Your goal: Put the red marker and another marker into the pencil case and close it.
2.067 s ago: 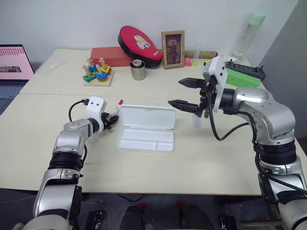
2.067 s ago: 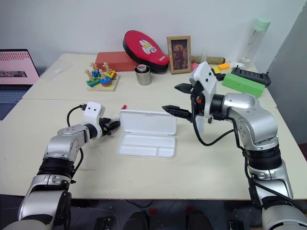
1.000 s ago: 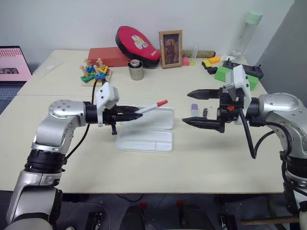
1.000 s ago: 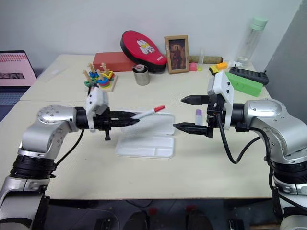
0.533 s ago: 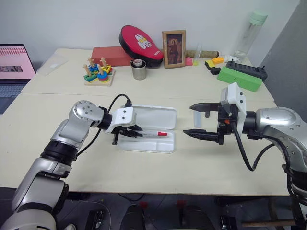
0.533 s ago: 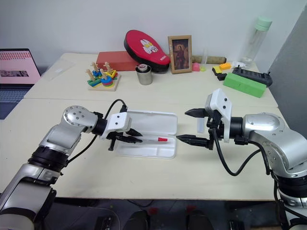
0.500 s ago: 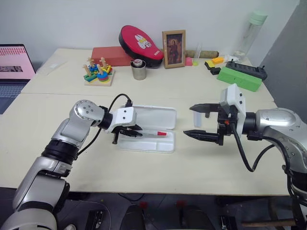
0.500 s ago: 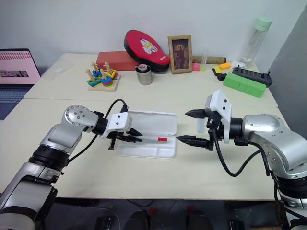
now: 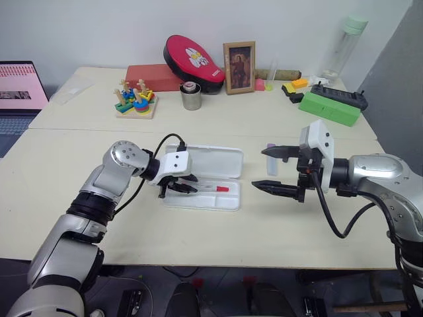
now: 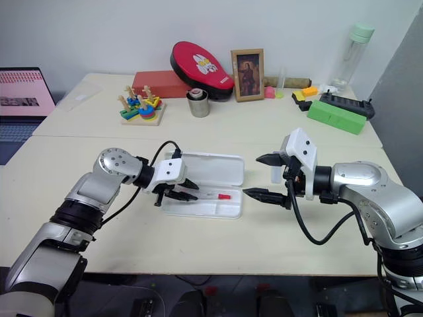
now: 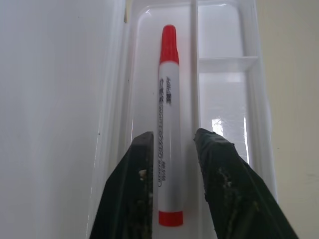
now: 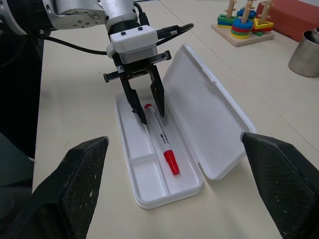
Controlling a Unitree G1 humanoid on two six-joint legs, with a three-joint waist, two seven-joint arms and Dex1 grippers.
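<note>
Left wrist view: one red marker (image 11: 166, 124) lies flat in the long tray compartment of the one pencil case (image 11: 227, 89), lid open. Left gripper (image 11: 172, 140) released; its two black fingers (image 11: 215, 149) straddle the barrel near the uncapped red end, a gap visible on each side. Red cap points away from the gripper. Right gripper (image 9: 276, 169) spread wide, holding nothing, off the case's far end. One purple-capped marker (image 9: 271, 160) lies flat on the table (image 9: 59, 172) just behind the right gripper's fingers.
</note>
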